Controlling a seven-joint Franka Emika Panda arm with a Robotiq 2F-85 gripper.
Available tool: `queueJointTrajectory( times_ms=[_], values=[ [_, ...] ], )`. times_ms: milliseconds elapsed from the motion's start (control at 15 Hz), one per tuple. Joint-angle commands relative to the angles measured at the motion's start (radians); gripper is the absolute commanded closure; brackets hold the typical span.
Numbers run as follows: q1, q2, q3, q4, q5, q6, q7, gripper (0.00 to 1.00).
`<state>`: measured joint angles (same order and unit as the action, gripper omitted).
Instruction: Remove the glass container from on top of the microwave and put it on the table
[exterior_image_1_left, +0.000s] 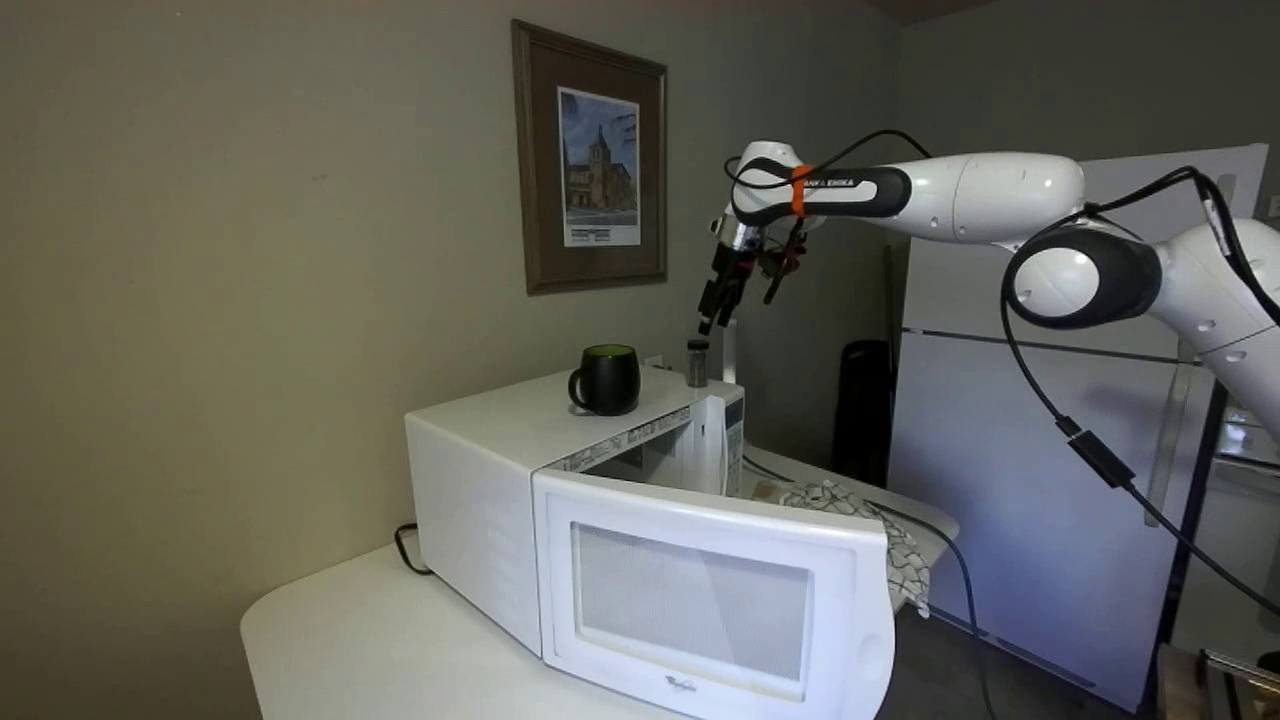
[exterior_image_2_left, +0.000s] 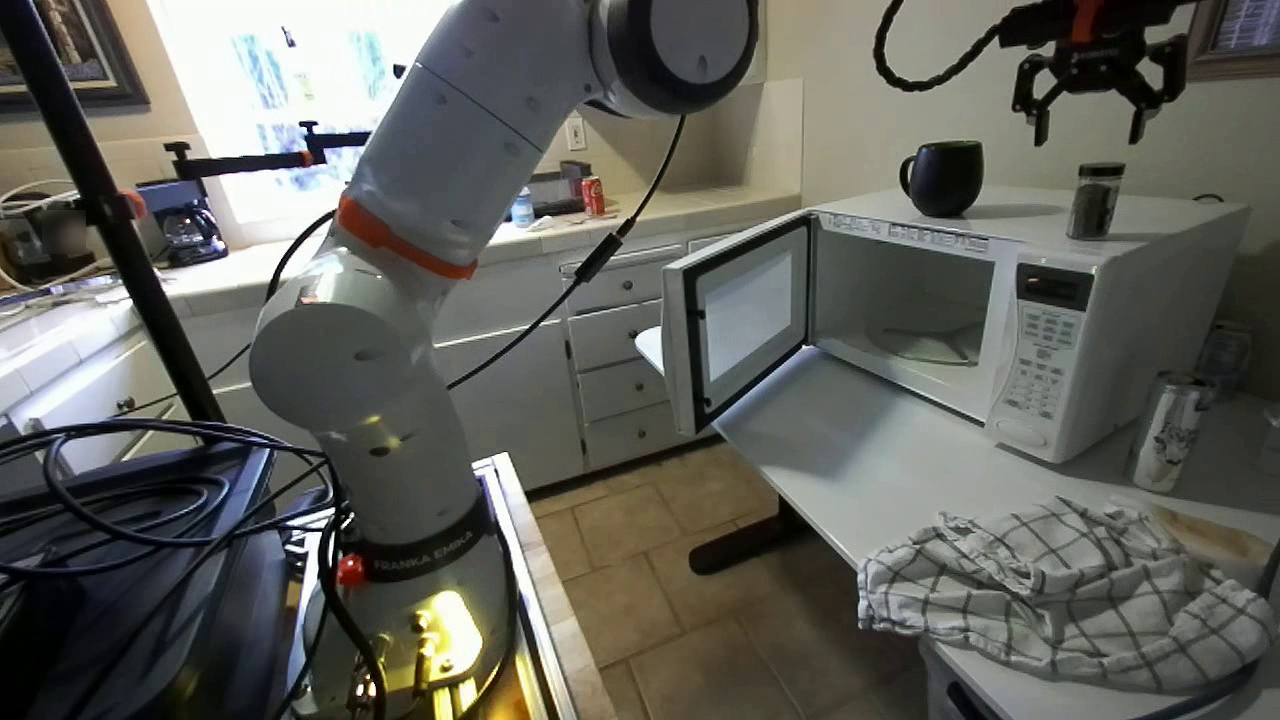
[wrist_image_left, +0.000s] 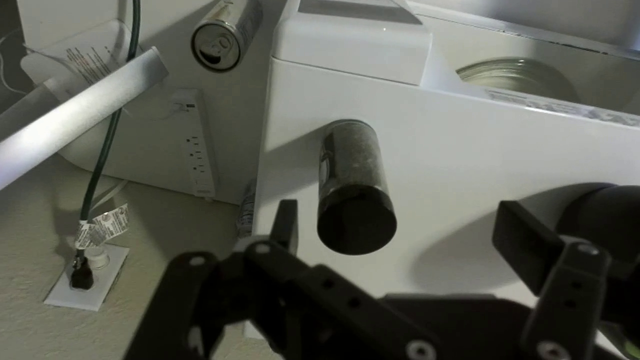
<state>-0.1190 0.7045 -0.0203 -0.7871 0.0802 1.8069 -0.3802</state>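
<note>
STEP: pre-grasp approach, judging by the pose | STATE: gripper (exterior_image_2_left: 1089, 135) hung spread and empty above the glass jar (exterior_image_2_left: 1093, 205) | PLACE: glass jar stood atop the microwave (exterior_image_2_left: 1150, 320), toward the edge of the table (exterior_image_2_left: 850, 450) nearest the fridge (exterior_image_1_left: 1000, 450) | NEXT: called for lowering, closing around it, then a set-down near the table's front edge | COUNTED: glass jar 1, mug 1 (exterior_image_2_left: 945, 180), microwave 1, table 1, fridge 1

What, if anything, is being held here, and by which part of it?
Nothing is held: the gripper hangs above the jar with its jaws open, and the jar stands upright on the microwave.
</note>
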Motion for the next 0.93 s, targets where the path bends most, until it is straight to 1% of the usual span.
queueJointTrajectory(
  times_ms=[0, 600, 667, 800, 867],
  values=[
    [-0.004, 0.1, 0.01, 0.144, 0.0, -0.055, -0.018, 0.0],
    [-0.011, 0.181, 0.016, 0.221, 0.014, -0.04, -0.008, 0.0],
    [-0.012, 0.187, 0.018, 0.227, 0.019, -0.039, -0.005, 0.08],
    [-0.012, 0.2, 0.017, 0.238, 0.025, -0.034, 0.004, 0.35],
    [-0.013, 0.205, 0.018, 0.243, 0.028, -0.034, 0.007, 0.42]
  ],
)
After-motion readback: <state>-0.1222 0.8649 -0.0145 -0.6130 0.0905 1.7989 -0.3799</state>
